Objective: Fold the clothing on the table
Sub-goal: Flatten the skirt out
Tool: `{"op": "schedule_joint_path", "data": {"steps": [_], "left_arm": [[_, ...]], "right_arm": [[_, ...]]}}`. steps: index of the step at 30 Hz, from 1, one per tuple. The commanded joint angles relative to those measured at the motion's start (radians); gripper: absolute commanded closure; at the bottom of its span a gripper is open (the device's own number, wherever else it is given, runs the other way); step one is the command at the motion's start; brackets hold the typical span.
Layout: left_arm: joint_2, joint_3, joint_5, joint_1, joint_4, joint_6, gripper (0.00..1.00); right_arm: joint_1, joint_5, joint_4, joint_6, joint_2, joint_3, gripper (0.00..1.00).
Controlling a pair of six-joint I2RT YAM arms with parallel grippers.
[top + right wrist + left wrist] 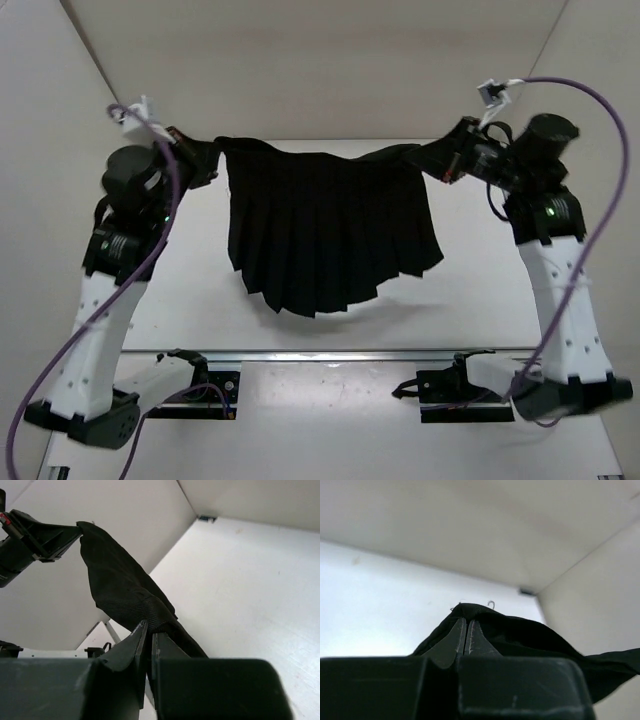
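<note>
clothing [330, 240]: one plain black pleated soft fabric garment, skirt-like, hanging spread out between the two pairs of fingers, with the waistband stretched from one pair to the other and dipping slightly midway
pleats and hem: they fall below and nearer than the fingers; the hem casts a shadow on the surface underneath
count: one garment, one table, two arms, two grippers, two fingers on each
left gripper [205, 160]: black two-finger gripper, its fingers [451, 642] pressed together on one top corner of the garment; the fabric shows just past the tips and runs off to their right
right gripper [445, 160]: black two-finger gripper, its fingers [125, 650] clamped on the other top corner; the cloth bunches just beyond the tips and stretches away to the left gripper's fingers
table [180, 290]: one flat white rectangular work surface, lying below both pairs of fingers and under the hanging garment
walls: white panels behind and to either side of the fingers
</note>
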Motion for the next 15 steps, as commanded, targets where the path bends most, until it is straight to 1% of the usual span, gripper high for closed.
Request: {"op": "schedule_joint_path", "data": {"steps": [1,3,4,6,7,8,9,10,11,12,14,15], "left_arm": [[0.137,-0.011,0.076,0.065,-0.084,0.07,1.0],[0.197,0.012,0.07,0.068,-0.065,0.082,1.0],[0.236,0.039,0.066,0.074,-0.064,0.096,1.0],[0.331,0.162,0.056,0.086,-0.094,0.132,1.0],[0.356,0.209,0.067,0.098,-0.105,0.134,1.0],[0.408,0.307,0.075,0.117,-0.137,0.152,1.0],[0.466,0.419,0.09,0.128,-0.189,0.16,1.0],[0.49,0.475,0.09,0.146,-0.212,0.174,1.0],[0.529,0.575,0.089,0.152,-0.258,0.188,1.0],[0.542,0.639,0.073,0.154,-0.278,0.197,1.0],[0.518,0.638,0.058,0.151,-0.268,0.212,1.0],[0.483,0.569,0.055,0.145,-0.239,0.209,1.0]], "right_arm": [[-0.013,-0.059,-0.007,-0.005,0.153,0.03,1.0],[-0.007,-0.083,0.002,-0.036,0.265,0.098,1.0],[0.003,-0.103,-0.001,-0.05,0.325,0.163,1.0],[0.016,-0.106,-0.067,-0.105,0.43,0.365,1.0],[0.015,-0.134,-0.073,-0.123,0.498,0.418,1.0],[0.018,-0.163,-0.056,-0.148,0.523,0.479,1.0],[0.004,-0.191,-0.015,-0.139,0.538,0.502,1.0],[0.004,-0.188,-0.004,-0.139,0.56,0.516,1.0],[-0.01,-0.185,-0.013,-0.147,0.566,0.533,1.0],[-0.02,-0.185,-0.019,-0.162,0.558,0.547,1.0],[-0.034,-0.168,-0.022,-0.173,0.534,0.514,1.0],[-0.054,-0.171,-0.012,-0.159,0.534,0.472,1.0]]}}
